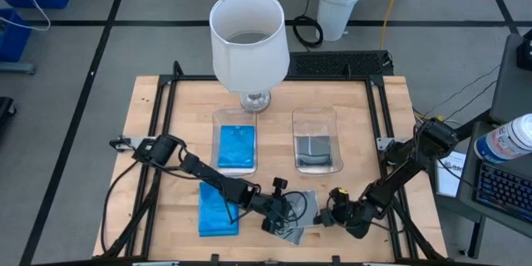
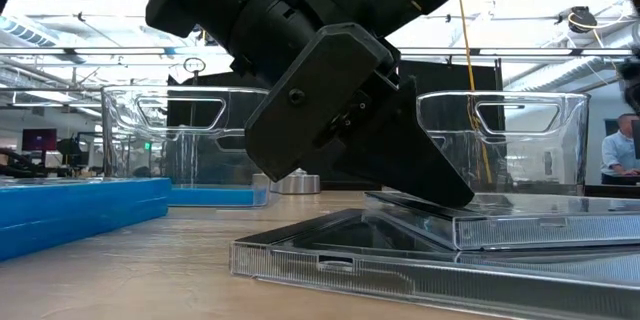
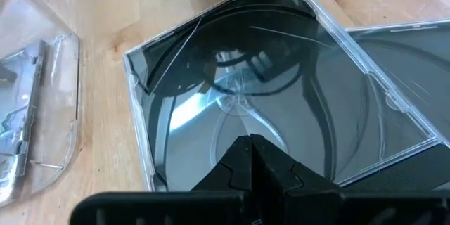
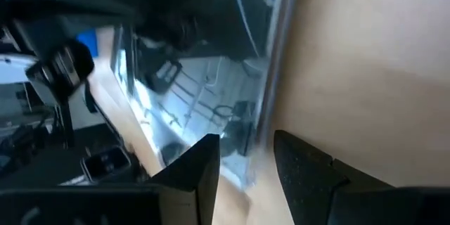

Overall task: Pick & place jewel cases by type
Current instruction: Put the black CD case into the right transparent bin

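A smoky grey jewel case (image 2: 420, 250) lies nearest, under the left gripper (image 3: 251, 156), fingers pressed together on top. The right gripper (image 4: 246, 156) straddles its edge, half spread; next it should pinch and lift toward the tray (image 1: 316, 116) of grey cases

Right claw (image 4: 245, 160) sits low over the wooden surface (image 4: 365, 56), its two dark fingers (image 4: 200, 165) parted with a gap between them. Edge of a clear-lidded dark jewel case (image 4: 211, 70) runs into that gap, just at the fingertips; contact not clear. Other arm's dark hardware (image 4: 105, 7) fills the far side. Blue patch (image 4: 86, 42) shows behind it.
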`<state>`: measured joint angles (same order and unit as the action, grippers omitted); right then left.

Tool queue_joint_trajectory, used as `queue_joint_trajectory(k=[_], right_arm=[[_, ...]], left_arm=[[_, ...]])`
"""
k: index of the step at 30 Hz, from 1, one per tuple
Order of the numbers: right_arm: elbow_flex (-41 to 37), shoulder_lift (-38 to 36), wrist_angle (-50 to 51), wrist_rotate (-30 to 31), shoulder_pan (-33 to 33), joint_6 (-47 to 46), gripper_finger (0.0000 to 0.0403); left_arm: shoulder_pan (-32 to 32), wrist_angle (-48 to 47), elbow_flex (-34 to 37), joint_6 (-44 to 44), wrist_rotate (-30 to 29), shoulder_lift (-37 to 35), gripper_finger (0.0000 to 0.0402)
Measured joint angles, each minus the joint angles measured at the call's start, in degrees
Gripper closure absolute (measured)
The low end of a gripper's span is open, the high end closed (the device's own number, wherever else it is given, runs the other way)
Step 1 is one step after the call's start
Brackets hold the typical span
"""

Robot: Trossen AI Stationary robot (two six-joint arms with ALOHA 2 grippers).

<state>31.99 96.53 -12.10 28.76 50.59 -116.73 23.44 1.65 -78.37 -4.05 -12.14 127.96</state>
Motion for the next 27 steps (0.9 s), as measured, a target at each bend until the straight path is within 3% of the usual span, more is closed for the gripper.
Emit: queue_joint_trajectory(k=[14, 20, 27], right_arm=[[0.6, 0.0, -4.4, -1.6, -0.3, 5.0, 0.0275], [1.6, 0.0, -8.4, -1.8, -0.5, 13.1, 0.0276], [1.6, 0.0, -10.7, -0.9, -0.5, 17.6, 0.0305]], left_arm=[[0.0, 0.1, 0.0, -0.2, -0.1, 0.0, 0.0394], [0.0, 0.4, 0.0, -0.2, -0.1, 0.0, 0.0397], [0.0, 0.5, 0.0, -0.4, -0.1, 0.0, 0.0393]])
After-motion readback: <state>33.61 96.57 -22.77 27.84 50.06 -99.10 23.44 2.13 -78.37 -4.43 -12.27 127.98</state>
